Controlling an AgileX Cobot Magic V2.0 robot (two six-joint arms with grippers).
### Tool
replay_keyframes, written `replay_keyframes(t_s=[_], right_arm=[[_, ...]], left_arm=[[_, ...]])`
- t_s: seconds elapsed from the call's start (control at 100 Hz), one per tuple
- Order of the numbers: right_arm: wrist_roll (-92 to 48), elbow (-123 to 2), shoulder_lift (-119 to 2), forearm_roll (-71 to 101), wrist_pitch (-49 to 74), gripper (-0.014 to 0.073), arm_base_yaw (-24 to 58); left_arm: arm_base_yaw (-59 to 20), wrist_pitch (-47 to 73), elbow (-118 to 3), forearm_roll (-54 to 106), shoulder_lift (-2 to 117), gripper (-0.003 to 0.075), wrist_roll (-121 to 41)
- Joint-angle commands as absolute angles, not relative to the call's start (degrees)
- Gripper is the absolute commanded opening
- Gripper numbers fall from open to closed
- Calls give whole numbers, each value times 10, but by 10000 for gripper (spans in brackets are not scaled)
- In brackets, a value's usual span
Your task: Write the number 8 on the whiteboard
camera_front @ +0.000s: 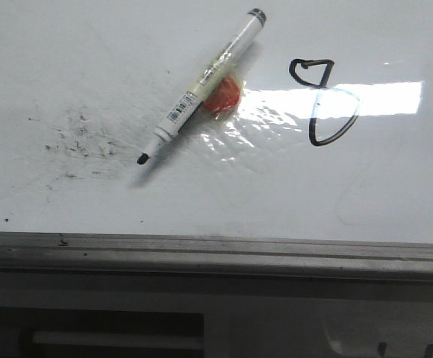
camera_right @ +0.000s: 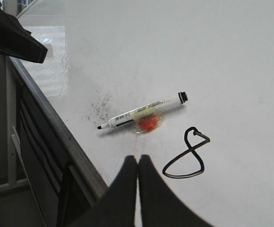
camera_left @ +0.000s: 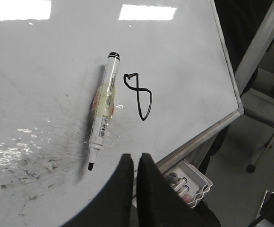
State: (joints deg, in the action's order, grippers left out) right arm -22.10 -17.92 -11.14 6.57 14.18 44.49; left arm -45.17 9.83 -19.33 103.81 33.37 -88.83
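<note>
The 8 (camera_front: pixel 322 103) was drawn on the whiteboard (camera_front: pixel 396 194); the marker (camera_front: pixel 201 88) lay uncapped just left of it, long axis diagonal. Your left gripper (camera_left: pixel 138 163) and right gripper (camera_right: pixel 137 163) had jaws clenched, empty, both near.

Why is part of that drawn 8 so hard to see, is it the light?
Yes. In the front view a bright band of glare on the whiteboard crosses the number 8 and washes out the top of its lower loop. In the left wrist view the glare patches sit away from it, so the figure reads whole; likewise in the right wrist view.
</note>
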Motion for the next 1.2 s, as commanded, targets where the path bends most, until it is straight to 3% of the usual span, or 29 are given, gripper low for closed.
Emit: replay_keyframes(t_s=[0.0, 0.24, 0.47, 0.83, 1.06, 1.19], right_arm=[[-220, -195, -115, 61, 93, -43, 440], [-220, -195, -115, 61, 93, -43, 440], [-220, -195, -115, 61, 93, -43, 440], [-220, -195, -115, 61, 93, -43, 440], [-220, -195, -115, 61, 93, -43, 440], [-220, -195, -115, 61, 93, -43, 440]], left_arm=[[-453, 114, -210, 1044, 333, -20, -889], [-444, 53, -189, 1036, 332, -20, -889], [-371, 20, -169, 896, 315, -20, -872], [-191, 20, -103, 352, 195, -20, -357], [-124, -32, -23, 124, 105, -20, -75], [-106, -51, 10, 45, 71, -20, -20]])
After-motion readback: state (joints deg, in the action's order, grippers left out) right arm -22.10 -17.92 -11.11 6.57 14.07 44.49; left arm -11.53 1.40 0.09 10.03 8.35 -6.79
